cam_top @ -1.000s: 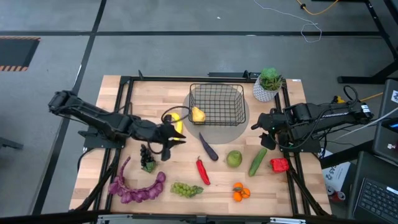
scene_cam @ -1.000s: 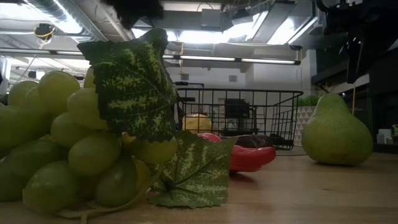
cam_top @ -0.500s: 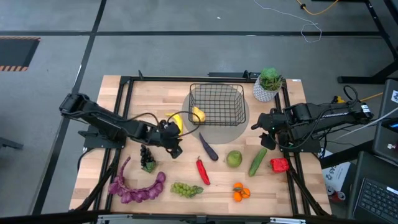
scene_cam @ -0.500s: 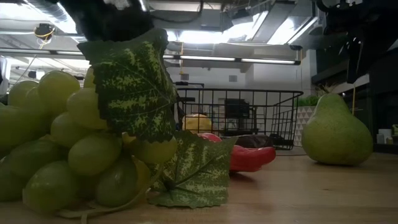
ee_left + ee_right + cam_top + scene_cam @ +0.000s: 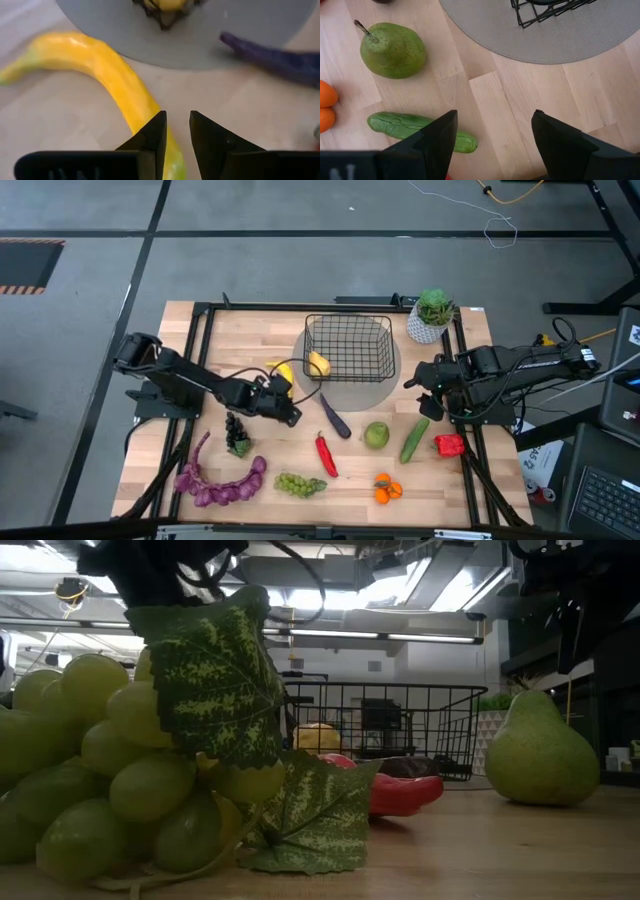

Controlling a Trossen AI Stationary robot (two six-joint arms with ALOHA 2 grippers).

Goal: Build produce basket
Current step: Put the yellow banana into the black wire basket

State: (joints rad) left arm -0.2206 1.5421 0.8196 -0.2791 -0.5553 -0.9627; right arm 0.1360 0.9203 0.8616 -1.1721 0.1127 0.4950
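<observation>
The yellow banana lies on the wood beside the grey mat's left edge. My left gripper hangs just near of it; in the left wrist view my left gripper is open by a narrow gap with nothing between the fingers, the banana running under one finger. The black wire basket stands on the mat with a yellow fruit inside. My right gripper waits open right of the mat, above the cucumber and green pear. My left gripper comes from above, slanting toward the far side. One finger stands over the banana's near end, along its length. I cannot tell whether it touches. The banana lies flat on the table.
Eggplant, chili, pear, cucumber, oranges, green grapes, purple grapes and a red item lie across the near half. A potted plant stands at the far right corner.
My left gripper has come down lower over the table, while the arm behind it has swung in toward the table. The banana stays lying on the wood. The right arm has kept still.
</observation>
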